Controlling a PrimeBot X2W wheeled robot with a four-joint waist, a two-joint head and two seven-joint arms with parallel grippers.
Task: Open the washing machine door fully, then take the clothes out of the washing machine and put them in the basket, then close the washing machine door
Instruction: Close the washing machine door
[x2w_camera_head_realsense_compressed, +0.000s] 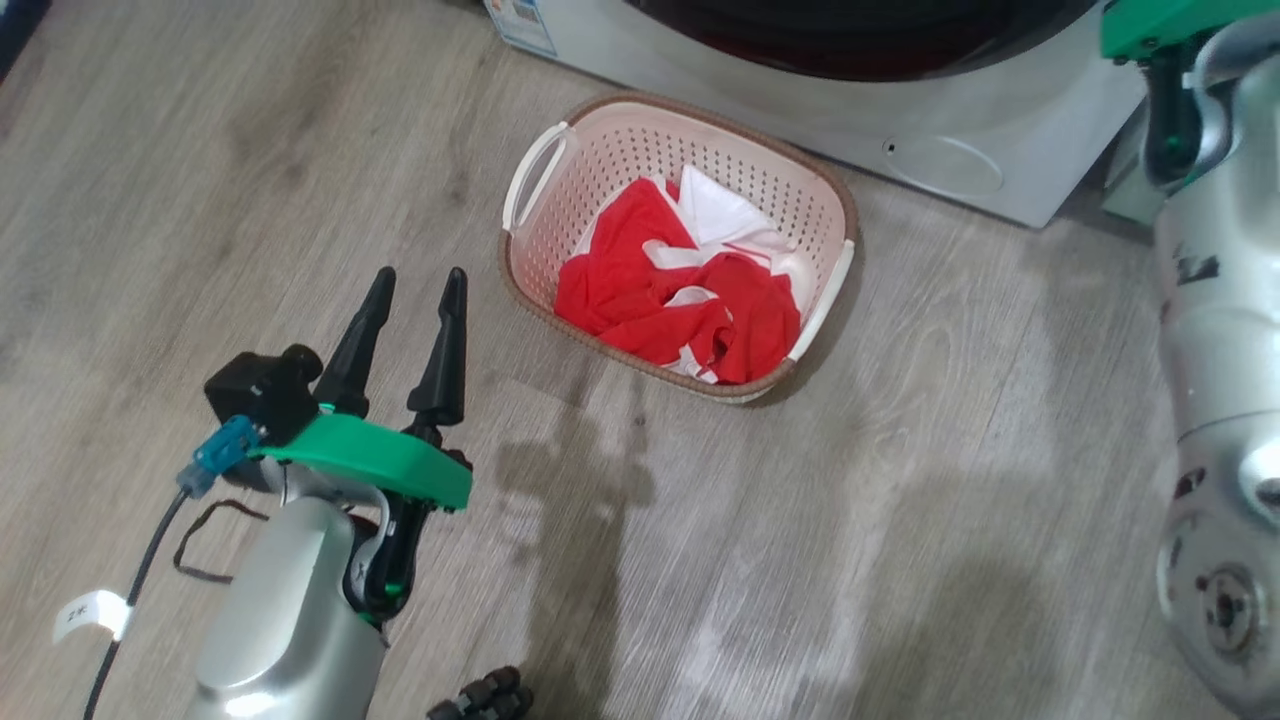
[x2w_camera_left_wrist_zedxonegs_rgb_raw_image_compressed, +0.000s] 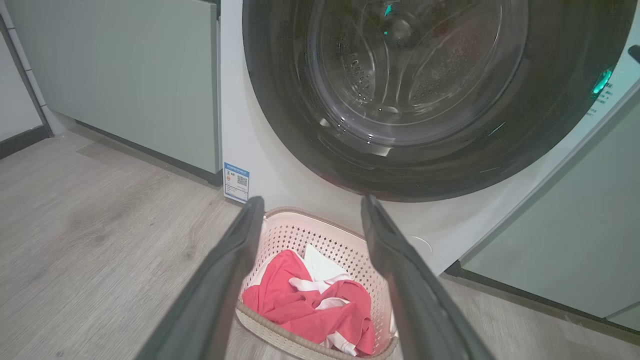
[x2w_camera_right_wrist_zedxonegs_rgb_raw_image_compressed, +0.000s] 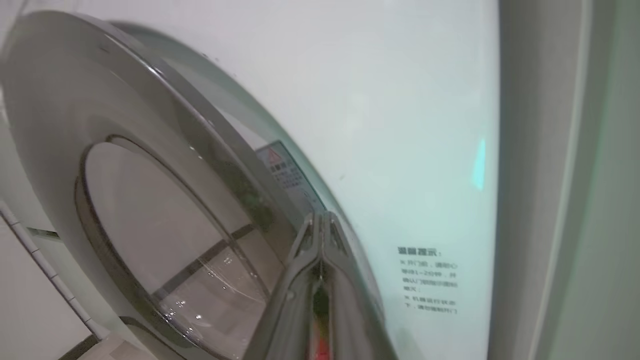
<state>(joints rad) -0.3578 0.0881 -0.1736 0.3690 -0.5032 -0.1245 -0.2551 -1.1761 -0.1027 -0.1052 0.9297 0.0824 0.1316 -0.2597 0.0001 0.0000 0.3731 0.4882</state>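
Observation:
The cream basket (x2w_camera_head_realsense_compressed: 620, 140) stands on the floor in front of the white washing machine (x2w_camera_head_realsense_compressed: 960, 110), with the red and white clothes (x2w_camera_head_realsense_compressed: 660, 290) lying inside it. My left gripper (x2w_camera_head_realsense_compressed: 418, 285) hovers open and empty to the basket's left. In the left wrist view, its fingers (x2w_camera_left_wrist_zedxonegs_rgb_raw_image_compressed: 235, 260) frame the basket (x2w_camera_left_wrist_zedxonegs_rgb_raw_image_compressed: 320, 235) and clothes (x2w_camera_left_wrist_zedxonegs_rgb_raw_image_compressed: 300, 310) below the washing machine door (x2w_camera_left_wrist_zedxonegs_rgb_raw_image_compressed: 430, 170), which lies against the machine's front (x2w_camera_left_wrist_zedxonegs_rgb_raw_image_compressed: 280, 165). My right gripper (x2w_camera_right_wrist_zedxonegs_rgb_raw_image_compressed: 321, 216) is shut on nothing, tips at the door's rim (x2w_camera_right_wrist_zedxonegs_rgb_raw_image_compressed: 50, 100) beside the white front panel (x2w_camera_right_wrist_zedxonegs_rgb_raw_image_compressed: 400, 100).
Pale-green cabinets (x2w_camera_left_wrist_zedxonegs_rgb_raw_image_compressed: 125, 75) flank the machine on both sides, the other (x2w_camera_left_wrist_zedxonegs_rgb_raw_image_compressed: 575, 240) close on the right. My right forearm (x2w_camera_head_realsense_compressed: 1220, 350) fills the right edge of the head view. A black cable loop (x2w_camera_head_realsense_compressed: 200, 540) hangs from my left arm.

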